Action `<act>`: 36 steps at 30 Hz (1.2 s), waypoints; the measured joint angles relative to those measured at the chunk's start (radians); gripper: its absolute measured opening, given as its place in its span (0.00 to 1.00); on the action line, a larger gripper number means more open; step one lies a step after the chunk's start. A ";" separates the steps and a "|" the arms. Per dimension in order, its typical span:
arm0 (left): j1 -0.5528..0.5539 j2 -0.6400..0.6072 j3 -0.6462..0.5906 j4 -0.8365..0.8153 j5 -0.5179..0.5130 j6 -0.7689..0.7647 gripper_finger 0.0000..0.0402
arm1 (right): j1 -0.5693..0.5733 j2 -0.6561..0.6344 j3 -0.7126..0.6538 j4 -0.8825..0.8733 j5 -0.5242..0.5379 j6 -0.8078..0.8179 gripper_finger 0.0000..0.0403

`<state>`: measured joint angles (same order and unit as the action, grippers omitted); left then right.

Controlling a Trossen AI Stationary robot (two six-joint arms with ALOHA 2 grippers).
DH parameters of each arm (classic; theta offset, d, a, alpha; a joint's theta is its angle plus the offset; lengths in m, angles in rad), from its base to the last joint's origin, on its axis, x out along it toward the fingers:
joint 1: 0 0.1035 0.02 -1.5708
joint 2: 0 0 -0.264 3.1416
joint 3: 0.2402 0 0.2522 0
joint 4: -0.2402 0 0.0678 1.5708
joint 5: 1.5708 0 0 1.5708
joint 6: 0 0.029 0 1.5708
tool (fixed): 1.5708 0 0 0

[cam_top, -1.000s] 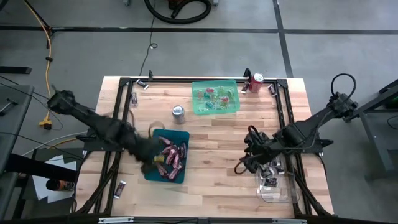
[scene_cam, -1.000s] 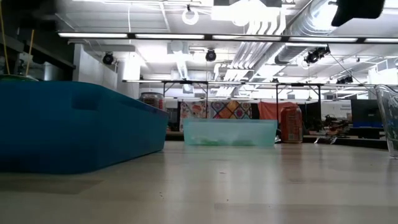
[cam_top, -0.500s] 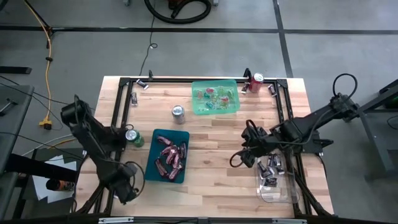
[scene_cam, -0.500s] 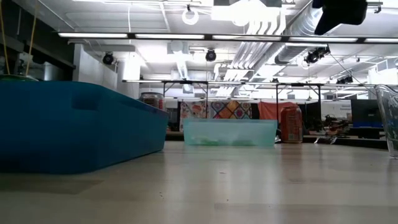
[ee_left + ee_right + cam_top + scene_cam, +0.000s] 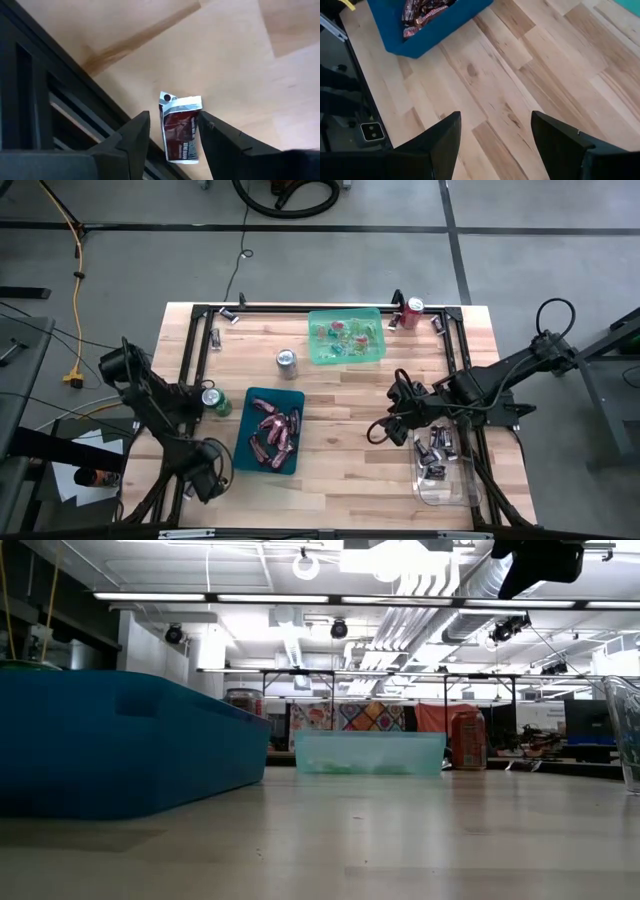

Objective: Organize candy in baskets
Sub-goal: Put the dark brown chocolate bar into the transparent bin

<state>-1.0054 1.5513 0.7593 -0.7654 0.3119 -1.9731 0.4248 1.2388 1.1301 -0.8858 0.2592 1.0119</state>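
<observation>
My left gripper (image 5: 205, 477) is by the table's near left corner, open, low over a dark brown mini bar (image 5: 181, 132) with a silver end. The bar lies flat on the wood beside the black frame, and my fingers stand on either side of it. My right gripper (image 5: 383, 432) hangs open over bare wood between the teal basket (image 5: 275, 430) and the clear basket (image 5: 445, 470). The teal basket holds maroon and pinkish bars (image 5: 422, 12). Dark bars lie in the clear basket. The light green basket (image 5: 347, 335) at the far side holds green and red pieces.
A silver can (image 5: 287, 360), a green can (image 5: 213, 400) and a red can (image 5: 413, 308) stand on the table. Loose candies lie by the black frame (image 5: 190, 360) at the far left (image 5: 215, 338) and far right (image 5: 437, 323). Bare wood lies between the teal and clear baskets.
My left gripper has swung from above the teal basket toward the table's near left corner and come down over the loose mini bar, uncovering the green can. My right gripper has drifted a little toward the table's left, away from the clear basket.
</observation>
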 joint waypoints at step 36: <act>0.129 -0.344 0.258 0.093 -0.499 0.432 0.00 | 0.001 0.000 0.000 0.225 -0.108 -0.088 0.59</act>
<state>-0.8762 1.2073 1.0168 -0.6726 -0.1869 -1.5408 0.4259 1.2388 1.1301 -0.6610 0.1516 0.9240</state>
